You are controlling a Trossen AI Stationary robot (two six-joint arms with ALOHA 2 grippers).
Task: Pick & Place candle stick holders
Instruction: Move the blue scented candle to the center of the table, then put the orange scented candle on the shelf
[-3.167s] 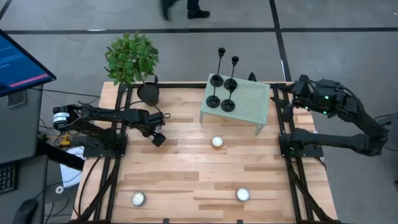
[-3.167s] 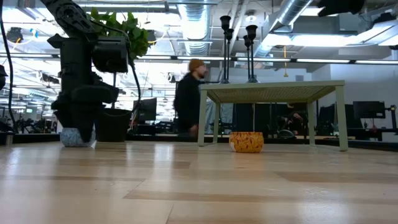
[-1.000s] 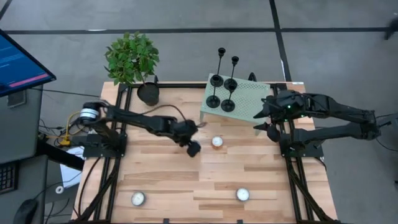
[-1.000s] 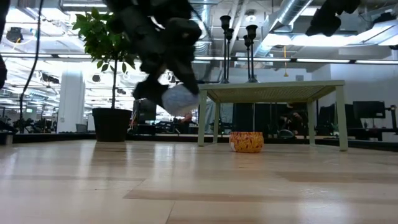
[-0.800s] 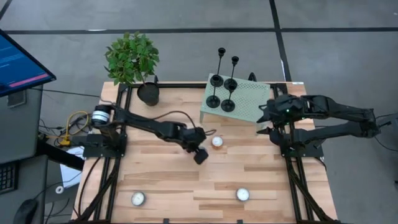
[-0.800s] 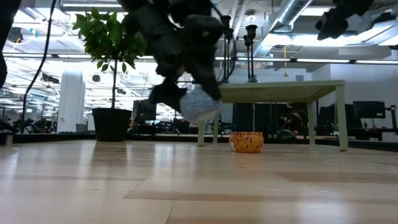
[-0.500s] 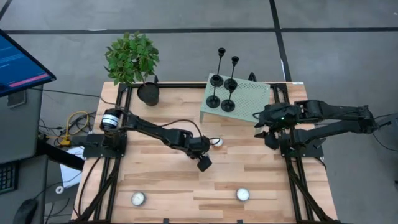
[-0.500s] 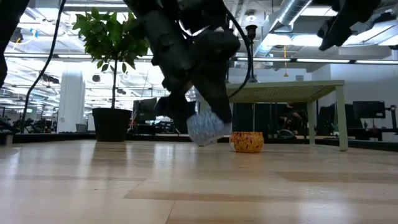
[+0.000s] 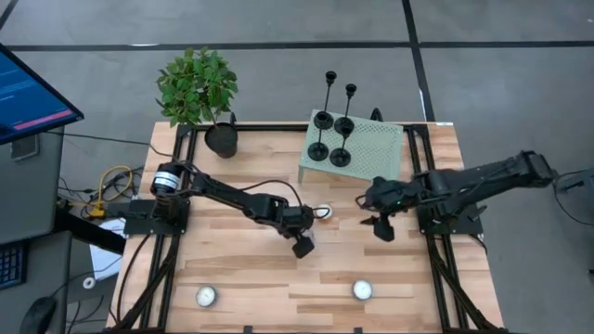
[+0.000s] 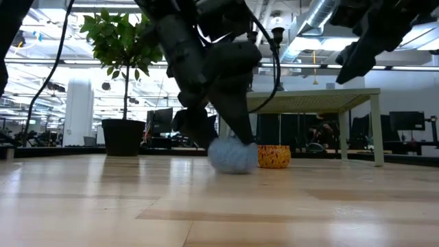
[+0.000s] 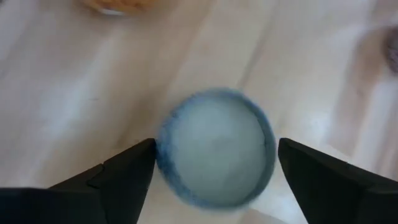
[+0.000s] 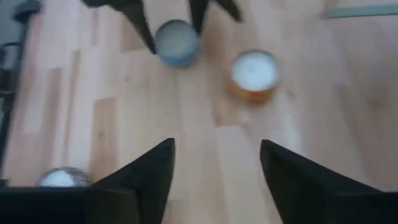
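Observation:
Several black candlesticks [image 9: 331, 130] stand on their disc bases on the small green side table [image 9: 376, 153] at the far side; they also show in the low view [image 10: 274, 55]. No gripper is near them. My left gripper [image 9: 303, 245] is at the table's middle, its fingers around a blue-rimmed tealight [image 11: 214, 152] that is down at the tabletop [image 10: 232, 154]. My right gripper [image 9: 379, 224] hangs open and empty above the table, right of the orange tealight [image 9: 322, 212]. My left gripper pinches the blue tealight by its round side wall [image 11: 163, 149], one finger on each side. The fingers come slanting down from the table's left and far side. The tealight sits upright, its underside at the tabletop [image 10: 233, 170].
The orange tealight [image 10: 273, 156] sits just beyond the blue one. Two white tealights [image 9: 206, 296] [image 9: 362, 290] lie near the front edge. A potted plant [image 9: 221, 139] stands at the far left. The side table's legs [image 10: 378, 130] stand at the far right.
My left gripper has gone toward the table's right and near edges and down, carrying the blue tealight from the air to the tabletop beside the orange one. My right gripper has swung from the side table's right end toward the table's middle and come lower.

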